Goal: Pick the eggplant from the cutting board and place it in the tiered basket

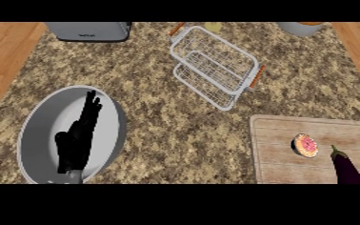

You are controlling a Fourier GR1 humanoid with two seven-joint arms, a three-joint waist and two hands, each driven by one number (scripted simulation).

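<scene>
A dark purple eggplant point(345, 165) with a green stem lies at the right end of the wooden cutting board point(277, 145), partly cut off by the view's right edge. The white wire tiered basket point(215, 66) with orange handles stands at the upper middle of the counter, holding nothing. My left hand point(76, 140) shows at the lower left, open with fingers straight and pointing up, over a large grey bowl. It is far from the eggplant and the basket. My right hand shows nowhere.
A large grey bowl stands at the lower left. A piece of sushi roll with a pink centre point(306, 145) sits on the board beside the eggplant. A grey toaster point(90, 30) stands at the back left, a grey pot point(302, 27) at the back right.
</scene>
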